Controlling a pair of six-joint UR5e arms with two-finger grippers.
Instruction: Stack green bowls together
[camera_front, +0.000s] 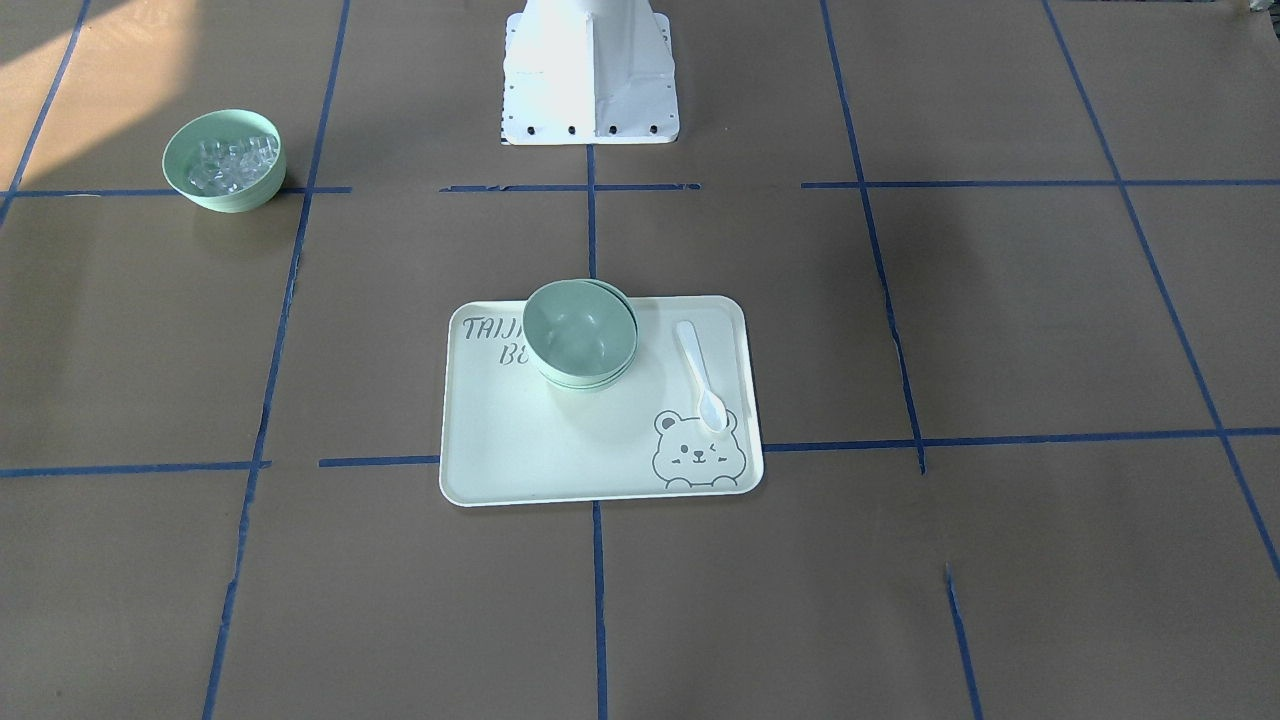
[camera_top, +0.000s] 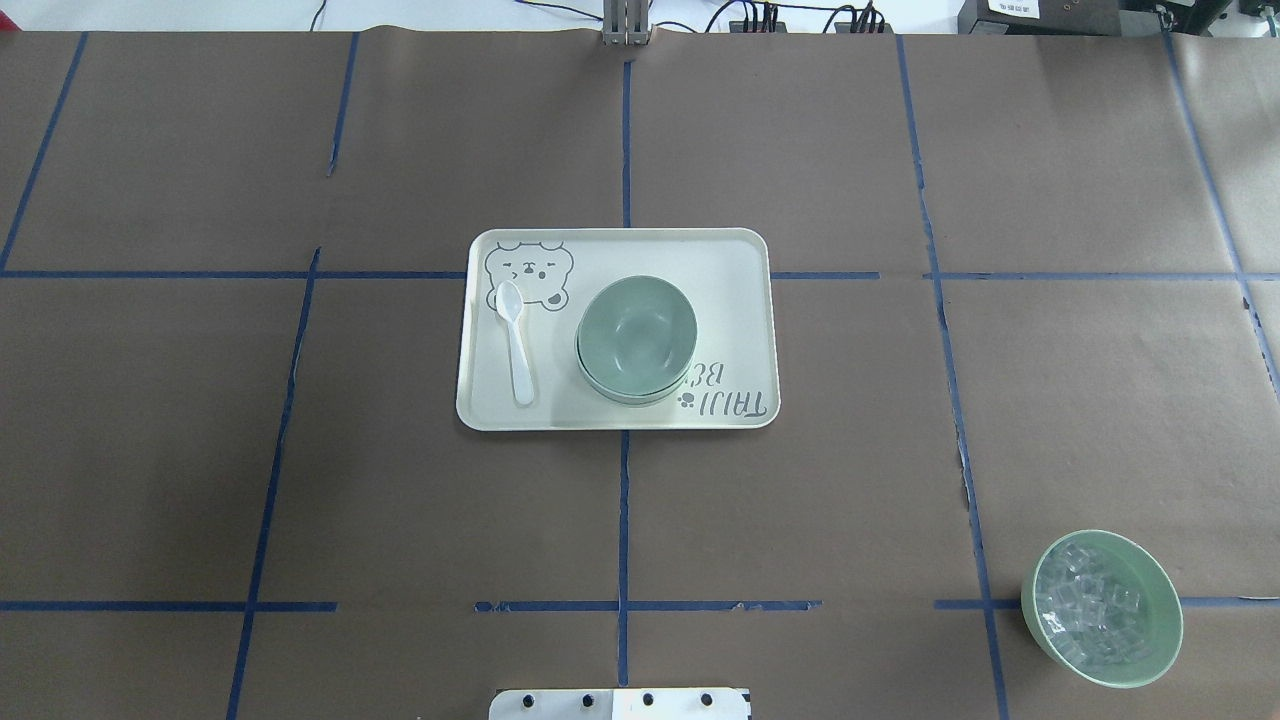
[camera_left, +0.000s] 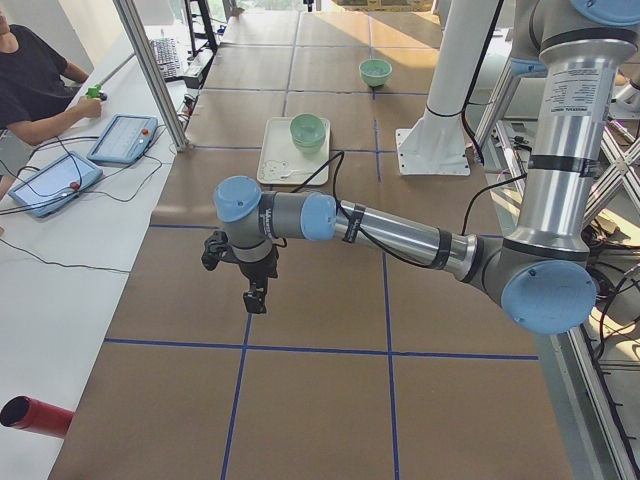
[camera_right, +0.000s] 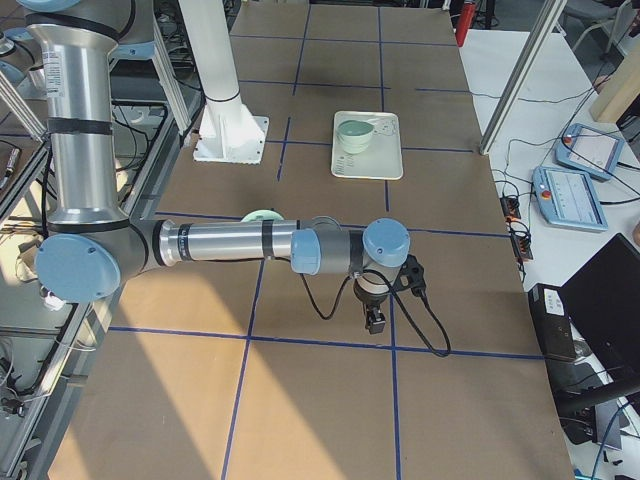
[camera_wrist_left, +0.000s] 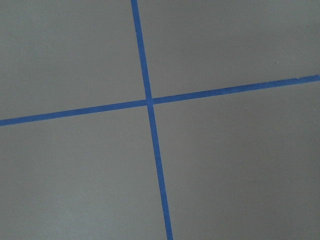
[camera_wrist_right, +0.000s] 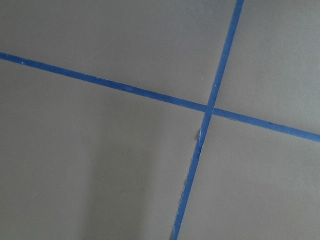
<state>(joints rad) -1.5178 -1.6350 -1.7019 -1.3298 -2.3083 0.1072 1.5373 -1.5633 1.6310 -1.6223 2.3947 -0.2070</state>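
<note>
Tray (camera_front: 560, 450) sits close; green bowls (camera_front: 580, 335) nested on it, at 12 o'clock. Stacking looks done. Left gripper (camera_left: 256, 298), right gripper (camera_right: 375, 320) far off; jaws, cannot tell. Next: probably nothing, just rest.

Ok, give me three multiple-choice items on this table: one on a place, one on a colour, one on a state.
1. The stacked green bowls stand: A) on bare paper B) on the tray C) on the floor.
2. The spoon is: A) blue B) red C) white.
3. The lone bowl is: A) filled with clear cubes B) empty C) overturned.
B: they sit on the tray, beside the spoon. C: it is plain white. A: clear cubes fill it.
</note>
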